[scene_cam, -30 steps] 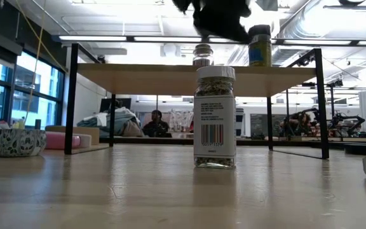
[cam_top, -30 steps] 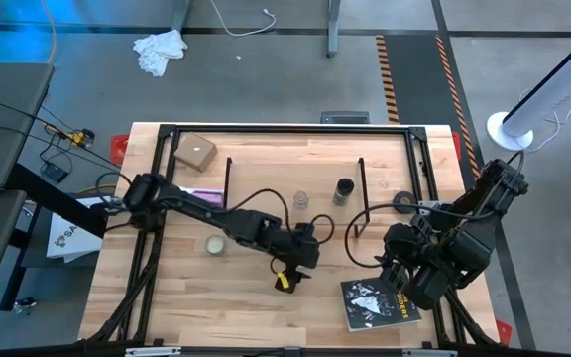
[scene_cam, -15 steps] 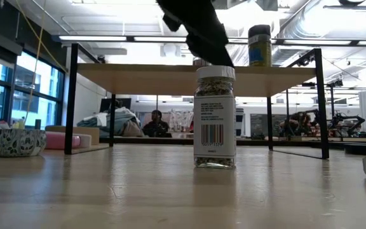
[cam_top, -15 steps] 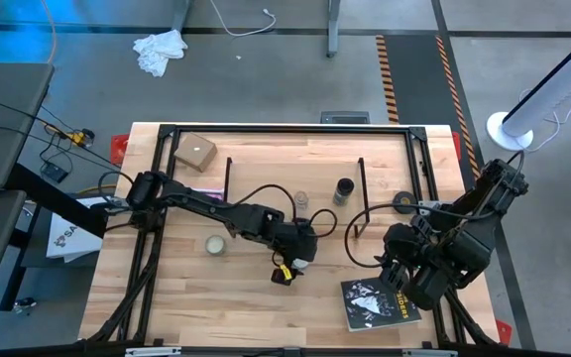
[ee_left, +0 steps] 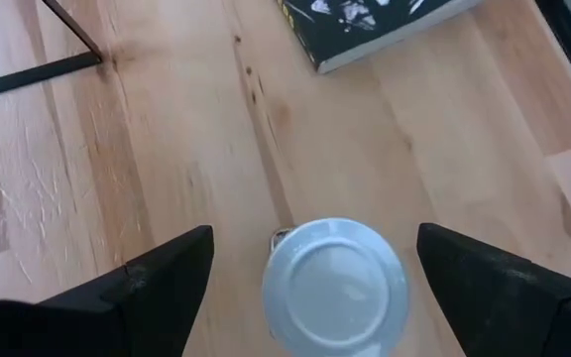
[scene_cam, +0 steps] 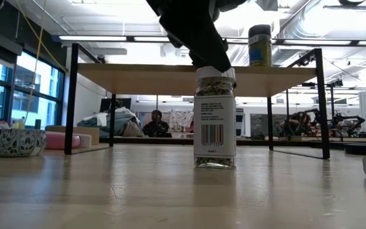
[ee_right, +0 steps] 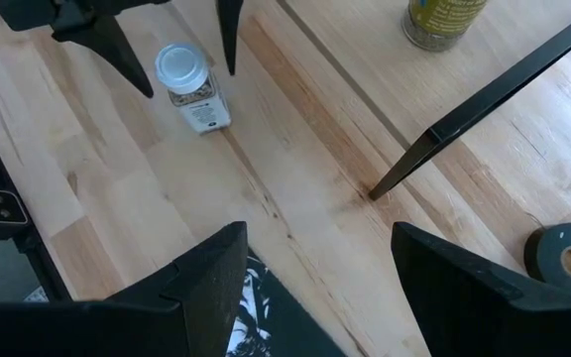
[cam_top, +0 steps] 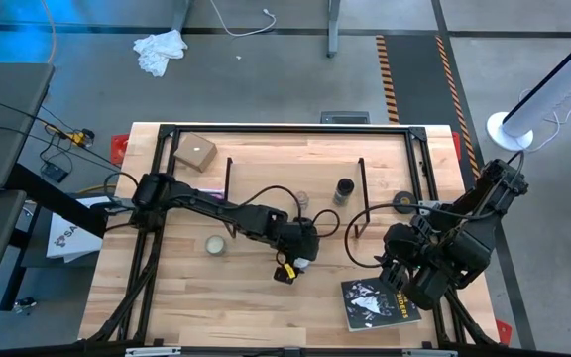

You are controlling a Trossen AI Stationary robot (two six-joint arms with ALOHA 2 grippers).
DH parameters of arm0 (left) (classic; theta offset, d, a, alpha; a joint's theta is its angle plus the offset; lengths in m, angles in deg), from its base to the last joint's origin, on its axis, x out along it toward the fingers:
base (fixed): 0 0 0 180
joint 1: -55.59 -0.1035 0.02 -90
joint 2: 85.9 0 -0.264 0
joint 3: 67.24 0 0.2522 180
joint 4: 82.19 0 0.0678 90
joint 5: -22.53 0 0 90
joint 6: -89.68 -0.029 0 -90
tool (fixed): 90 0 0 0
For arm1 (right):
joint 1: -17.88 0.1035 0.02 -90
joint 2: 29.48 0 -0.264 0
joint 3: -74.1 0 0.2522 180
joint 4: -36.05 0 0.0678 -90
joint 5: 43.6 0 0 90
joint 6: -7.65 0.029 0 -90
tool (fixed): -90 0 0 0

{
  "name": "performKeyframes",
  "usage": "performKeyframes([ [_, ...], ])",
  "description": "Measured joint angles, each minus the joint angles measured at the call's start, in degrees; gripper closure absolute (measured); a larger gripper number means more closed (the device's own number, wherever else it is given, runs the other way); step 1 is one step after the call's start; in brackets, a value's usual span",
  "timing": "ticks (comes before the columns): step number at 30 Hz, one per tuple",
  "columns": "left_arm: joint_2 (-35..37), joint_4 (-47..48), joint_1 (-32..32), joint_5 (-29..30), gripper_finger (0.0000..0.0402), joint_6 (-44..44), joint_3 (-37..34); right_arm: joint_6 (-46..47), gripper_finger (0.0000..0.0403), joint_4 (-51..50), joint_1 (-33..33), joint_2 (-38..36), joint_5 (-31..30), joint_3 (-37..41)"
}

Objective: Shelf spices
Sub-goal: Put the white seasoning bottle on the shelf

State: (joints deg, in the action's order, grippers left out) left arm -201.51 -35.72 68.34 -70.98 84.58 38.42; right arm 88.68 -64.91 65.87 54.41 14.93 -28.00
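Item: white-capped clear spice jar (scene_cam: 215, 117) with speckled greenish contents and a barcode label. It is stood upright on the pale wood table (cam_top: 216, 297), in front of the shelf and not yet on it. It is the one jar seen left at table level.

Left pincer (ee_left: 305, 273): positioned directly above the jar's white cap (ee_left: 333, 288), with its dark fingers (ee_left: 162, 283) spread wide to either side and nothing gripped. The cap is seen centred in the gap, neither finger touching it. The placement is judged to be an alignment for a top-down grasp, with clearance kept so that the jar is not knocked over on the way down.

Shelf (scene_cam: 196, 77): a low rack with thin black metal legs and a rectangular light wood top, set across the middle of the table. Two jars are stood on its top: a dark-capped jar with a yellow-green label (scene_cam: 259, 46), and a smaller clear glass jar (cam_top: 301, 199), which is mostly hidden behind the left arm in the low view. Bare top between and beside them is judged sufficient for a third jar.

Right pincer (ee_right: 315, 268): held open and empty, parked over the table's right side near a black-covered book (cam_top: 377, 302), well apart from the jar, presumably to leave the working area free.

Other: a black tape roll (ee_right: 561, 256) near a shelf leg; a pale round tin (cam_top: 214, 244) on the table's left.
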Motion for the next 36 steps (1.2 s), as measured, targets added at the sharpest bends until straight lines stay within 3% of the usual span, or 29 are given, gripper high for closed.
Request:
performKeyframes([
  [6,0.3,2.1,1.3,0.7,0.0050,-1.5,-0.1,0.0,0.0155,0.0,0.0,0.0,0.0,0.0],
  [14,0.4,5.3,4.7,8.9,0.0050,-5.3,3.4,0.0,0.0155,-0.5,0.0,0.0,-0.1,0.0],
  [25,0.0,5.2,6.1,8.1,0.0050,-2.3,4.4,0.0,0.0155,-0.5,0.0,0.0,-0.4,0.0],
  [36,-4.7,6.3,6.1,11.1,0.0050,1.7,4.4,0.0,0.0155,-0.4,0.0,0.0,-1.4,0.0],
])
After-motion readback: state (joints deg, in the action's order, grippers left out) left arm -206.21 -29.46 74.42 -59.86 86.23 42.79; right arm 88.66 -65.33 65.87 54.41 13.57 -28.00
